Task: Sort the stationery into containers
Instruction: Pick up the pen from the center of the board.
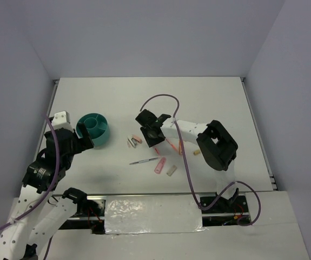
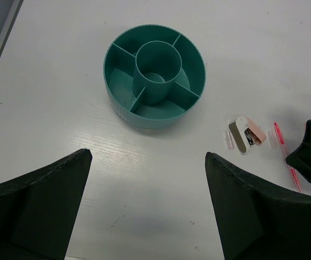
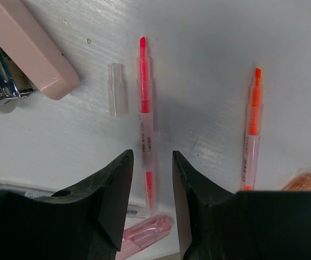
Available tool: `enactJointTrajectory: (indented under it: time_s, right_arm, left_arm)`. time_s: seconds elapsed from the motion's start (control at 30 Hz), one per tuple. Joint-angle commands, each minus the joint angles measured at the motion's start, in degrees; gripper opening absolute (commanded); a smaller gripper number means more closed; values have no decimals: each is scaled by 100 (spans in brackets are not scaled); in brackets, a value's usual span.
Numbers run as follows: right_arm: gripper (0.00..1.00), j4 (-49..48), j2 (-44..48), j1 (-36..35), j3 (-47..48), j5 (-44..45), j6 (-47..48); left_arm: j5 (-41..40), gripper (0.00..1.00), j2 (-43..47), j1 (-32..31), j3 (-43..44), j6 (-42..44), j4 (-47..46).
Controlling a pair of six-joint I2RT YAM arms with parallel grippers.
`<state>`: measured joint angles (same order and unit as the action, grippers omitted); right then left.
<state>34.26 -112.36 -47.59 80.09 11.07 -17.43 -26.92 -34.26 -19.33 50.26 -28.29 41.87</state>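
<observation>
The round teal organiser (image 1: 93,129) stands at the left, its compartments empty in the left wrist view (image 2: 154,76). My left gripper (image 1: 85,142) is open and empty, just short of it (image 2: 148,156). My right gripper (image 1: 158,145) is low over the table. Its jaws are slightly apart and straddle a pink pen (image 3: 146,108) that lies flat; the gripper point is (image 3: 152,162). An orange pen (image 3: 252,130) lies to its right. A clear cap (image 3: 118,89) and a pink stapler (image 3: 28,49) lie to the left.
A thin grey pen (image 1: 144,161), a pink plastic item, a grey eraser (image 1: 171,170) and a tan piece (image 1: 196,153) lie near the table's middle. Small items (image 1: 133,141) sit between organiser and right gripper. A purple cable (image 1: 158,98) arcs over the right arm.
</observation>
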Motion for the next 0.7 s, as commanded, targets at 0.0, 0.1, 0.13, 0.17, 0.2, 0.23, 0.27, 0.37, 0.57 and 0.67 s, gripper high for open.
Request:
enactJointTrajectory:
  time_s: [0.0,0.1,0.13,0.17,0.2,0.23,0.27,0.37,0.57,0.67]
  right_arm:
    - [42,-192,-120,13,217,-26,152]
    - [41,-200,-269,4,270,-70,222]
    - [39,-209,-313,22,270,-26,214]
    - [36,-209,-374,13,261,0,222]
    - [35,-201,-410,5,261,26,214]
    - [33,-200,-436,13,244,53,205]
    - [30,-218,-480,13,200,53,179]
    - [14,-280,-428,13,68,9,100]
    - [0,-61,378,31,50,342,-85]
    - [0,168,1002,31,243,650,-146]
  left_arm:
    - [73,99,-2,-9,10,175,-293]
    - [90,99,7,-9,10,193,-293]
    - [99,99,-10,-9,10,193,-302]
    - [99,99,-10,-9,10,193,-302]
    - [99,99,-10,-9,10,193,-302]
    - [108,99,-19,-9,10,201,-302]
    - [116,99,-28,-9,10,210,-311]
    - [143,100,-19,-9,10,210,-311]
    - [318,99,-510,-9,412,176,-223]
    - [721,99,-1117,-18,713,-404,-212]
